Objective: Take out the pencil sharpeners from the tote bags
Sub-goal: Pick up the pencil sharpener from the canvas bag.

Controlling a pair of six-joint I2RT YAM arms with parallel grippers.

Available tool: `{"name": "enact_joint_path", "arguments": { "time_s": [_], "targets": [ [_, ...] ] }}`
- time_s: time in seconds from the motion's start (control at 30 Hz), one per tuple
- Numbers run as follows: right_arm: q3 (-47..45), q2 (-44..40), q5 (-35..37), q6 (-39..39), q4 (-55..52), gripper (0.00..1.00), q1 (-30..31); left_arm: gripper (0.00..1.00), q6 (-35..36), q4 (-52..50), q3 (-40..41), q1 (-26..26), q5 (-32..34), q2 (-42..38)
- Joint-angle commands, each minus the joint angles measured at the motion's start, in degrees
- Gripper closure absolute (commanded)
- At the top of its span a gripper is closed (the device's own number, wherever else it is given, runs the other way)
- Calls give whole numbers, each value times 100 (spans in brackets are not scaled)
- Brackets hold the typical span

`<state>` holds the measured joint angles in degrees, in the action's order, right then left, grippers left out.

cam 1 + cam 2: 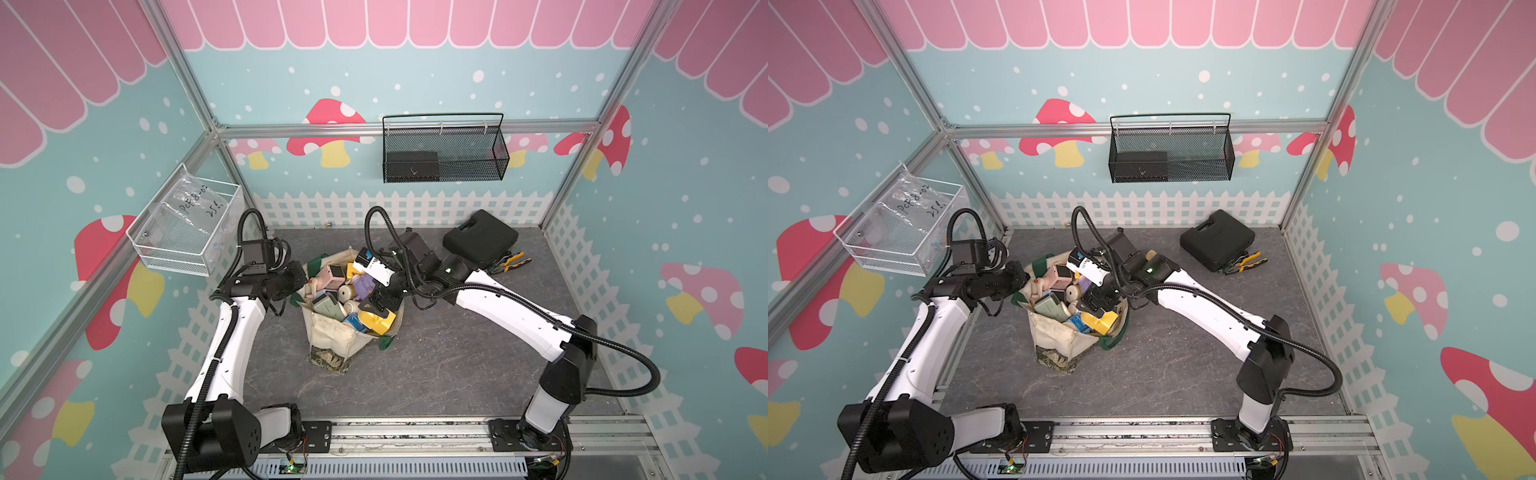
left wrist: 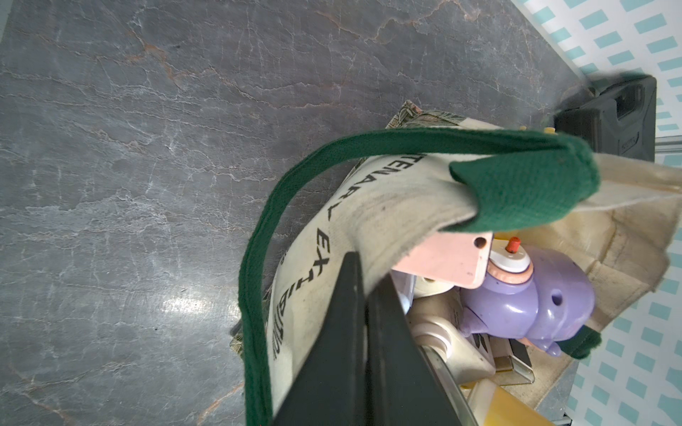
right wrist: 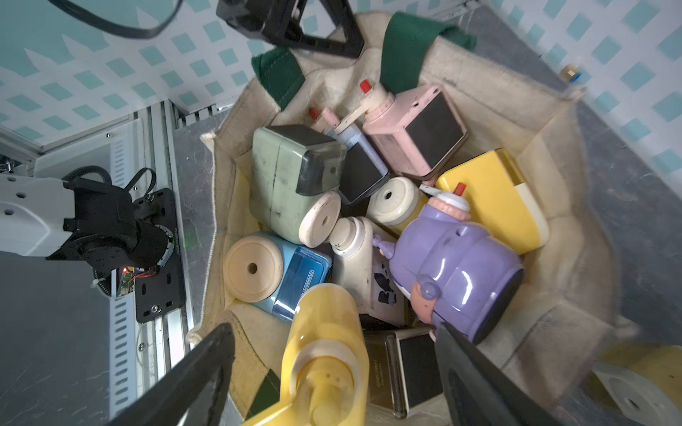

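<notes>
The cloth bag (image 1: 332,338) sits open-mouthed in the middle of the grey desk (image 1: 457,365), and sharpeners (image 3: 284,184) are inside it, heaped to the rim. Only the top layer shows; whatever lies beneath is buried.

The left hand (image 2: 363,273) is pressed together on the bag's rim, with the canvas hem running in between its fingers. Its own body covers the near part of the pile in the left wrist view. The bag's dark lettering is folded over there, so only part of it reads.

The right hand (image 3: 332,328) hangs spread wide over the bag's mouth. A yellow sharpener (image 3: 321,361) stands between the fingers with a gap on each side, its lower end cut off by the picture's edge. A purple sharpener (image 3: 454,265) lies just beside one finger.

In both top views the right arm hides part of the bag's opening. A blurred yellow-and-white shape (image 3: 634,383) beyond the bag's wall is too soft to name.
</notes>
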<state>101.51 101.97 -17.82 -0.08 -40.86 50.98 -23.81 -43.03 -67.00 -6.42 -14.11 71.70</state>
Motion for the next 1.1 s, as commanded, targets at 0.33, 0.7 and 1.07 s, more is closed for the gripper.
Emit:
{"name": "enact_joint_path", "arguments": {
  "time_s": [0.33,0.7,1.07],
  "targets": [
    [143,432,159,-273,-1076,27,35,100,21,77,-152,-27,78,-61],
    [0,443,71,-282,-1043,51,57,100,25,82,-146,-32,88,-65],
    [-617,-653,430,-169,0,67,26,100,23,83,-140,-31,101,-52]
  ]
}}
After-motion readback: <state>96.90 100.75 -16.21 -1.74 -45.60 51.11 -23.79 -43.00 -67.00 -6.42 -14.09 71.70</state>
